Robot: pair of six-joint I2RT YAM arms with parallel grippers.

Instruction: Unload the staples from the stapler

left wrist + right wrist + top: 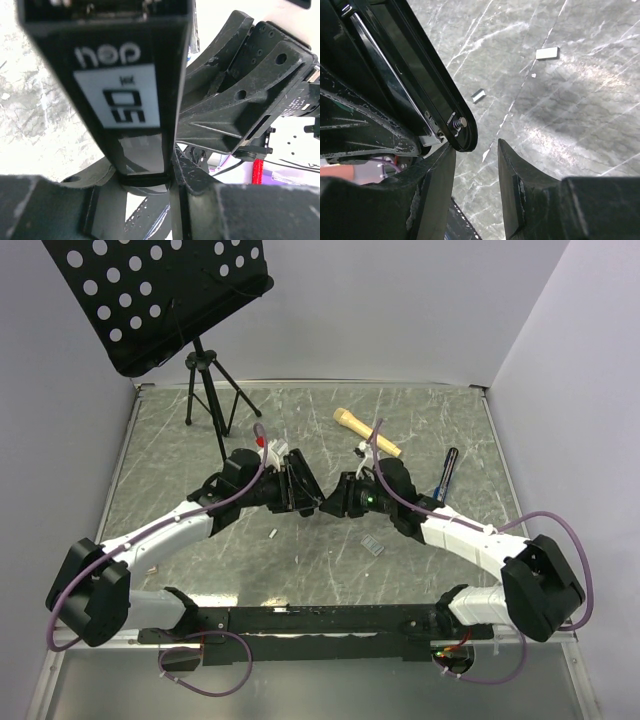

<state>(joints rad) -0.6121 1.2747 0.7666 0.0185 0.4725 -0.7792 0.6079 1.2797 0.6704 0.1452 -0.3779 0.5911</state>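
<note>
Hanging above the middle of the desk (pixel 420 410), the stapler (pixel 298 483) is hinged open. Its long axis runs roughly from the far edge toward the near edge and is tipped rather than level. The left gripper (pixel 145 182) is clamped on it: in the left wrist view the labelled black arm passes straight between the two fingers, with no gap on either side.

The stapler's other long arm carries a bright rail and ends in a small spring (pixel 455 122) at its rounded tip. This arm slants down toward the right gripper (pixel 476 146) and stops just at one fingertip, beside the mouth rather than inside it. That gripper's jaws stand apart, with bare desk showing through the gap and nothing between them.

The stapler therefore lies to the left of the right gripper, and its free end almost touches the nearer finger. The right arm is the only one free to work on it. The coming move probably calls for a slight sideways correction to bring the rail end between the fingers.

Pale staples (pixel 547 52) lie loose on the desk toward its near edge (two short pieces, well apart). Whether any remain on the rail cannot be told.
</note>
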